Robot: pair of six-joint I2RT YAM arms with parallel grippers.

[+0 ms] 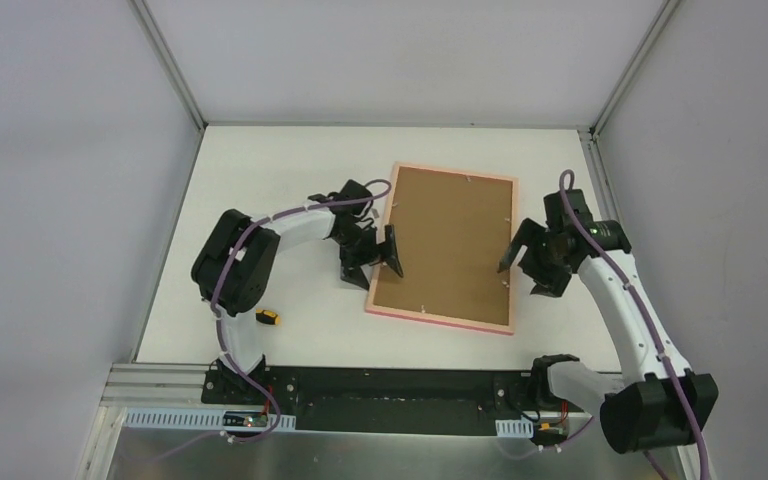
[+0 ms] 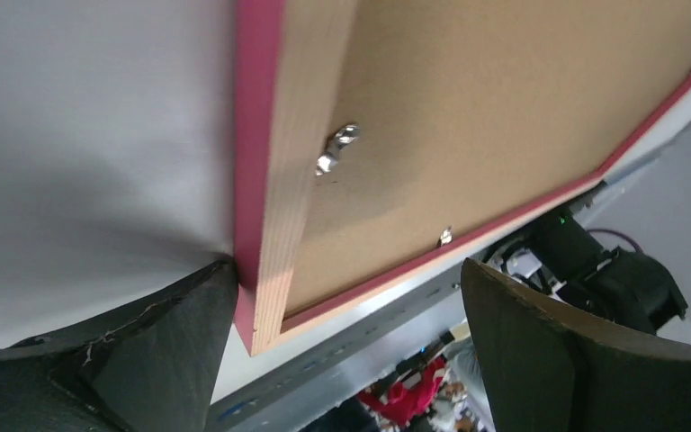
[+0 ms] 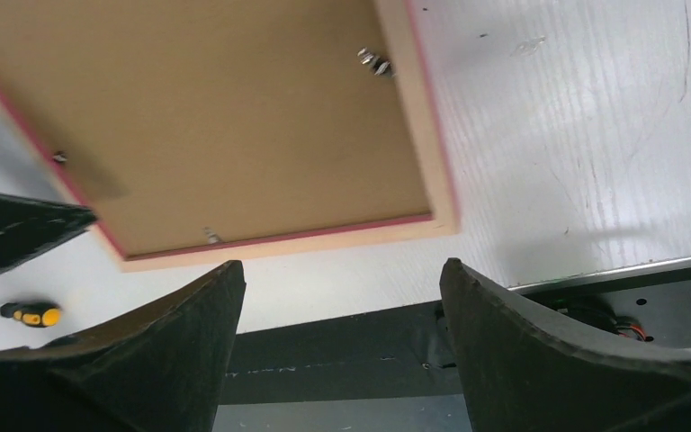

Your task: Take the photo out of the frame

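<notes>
The pink frame (image 1: 440,320) lies face down on the white table, its brown board backing (image 1: 450,240) up; the photo's printed side is hidden. Small metal tabs (image 2: 337,148) hold the backing in. My left gripper (image 1: 372,265) is open at the frame's left edge. In the left wrist view (image 2: 346,297) the frame's near corner (image 2: 250,135) sits between the jaws, and the left finger (image 2: 171,342) touches its pink side. My right gripper (image 1: 527,275) is open at the frame's right edge. In the right wrist view (image 3: 342,279) it holds nothing, and the frame (image 3: 432,171) lies just beyond the fingertips.
A small yellow-and-black-handled screwdriver (image 1: 269,318) lies on the table near the left arm, left of the frame; it also shows in the right wrist view (image 3: 27,314). The black base strip (image 1: 390,390) runs along the near edge. White walls enclose the table.
</notes>
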